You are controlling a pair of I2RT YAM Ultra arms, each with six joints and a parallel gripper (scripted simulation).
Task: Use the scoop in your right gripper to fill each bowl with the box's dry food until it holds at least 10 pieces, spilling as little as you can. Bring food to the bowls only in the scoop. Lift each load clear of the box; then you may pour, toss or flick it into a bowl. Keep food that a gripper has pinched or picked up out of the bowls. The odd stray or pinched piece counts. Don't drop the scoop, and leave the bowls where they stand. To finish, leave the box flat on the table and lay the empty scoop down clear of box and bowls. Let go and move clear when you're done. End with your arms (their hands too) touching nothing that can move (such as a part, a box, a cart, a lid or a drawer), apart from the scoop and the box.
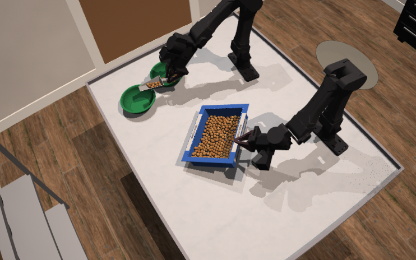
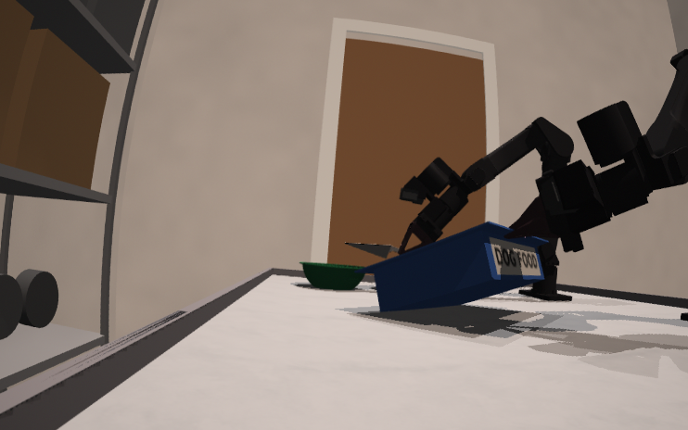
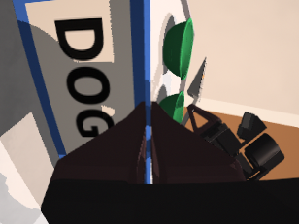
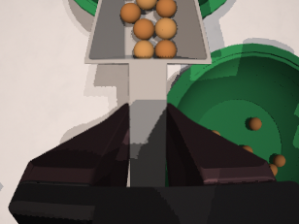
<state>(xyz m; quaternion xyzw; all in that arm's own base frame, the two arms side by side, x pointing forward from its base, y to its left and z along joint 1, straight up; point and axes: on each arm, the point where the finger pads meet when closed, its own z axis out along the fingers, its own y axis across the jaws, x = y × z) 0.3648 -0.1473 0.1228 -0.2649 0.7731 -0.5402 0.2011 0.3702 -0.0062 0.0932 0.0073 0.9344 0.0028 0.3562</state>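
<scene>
My right gripper (image 1: 172,76) is shut on the handle of a grey scoop (image 1: 151,82) that carries several brown food pieces (image 4: 149,10). The scoop is held level, its front end over the rim of the nearer green bowl (image 1: 137,99), which looks empty. The farther green bowl (image 4: 241,123) holds a few pieces and lies partly under the gripper. The blue "DOG FOOD" box (image 1: 216,134), full of pieces, is tilted, with one side raised off the table (image 2: 452,269). My left gripper (image 1: 242,140) is shut on the box's raised wall (image 3: 149,123).
The two bowls stand close together near the table's far corner by the brown door (image 2: 411,146). The table has a raised dark rim (image 1: 101,78). Both arm bases (image 1: 244,67) stand along the table's right side.
</scene>
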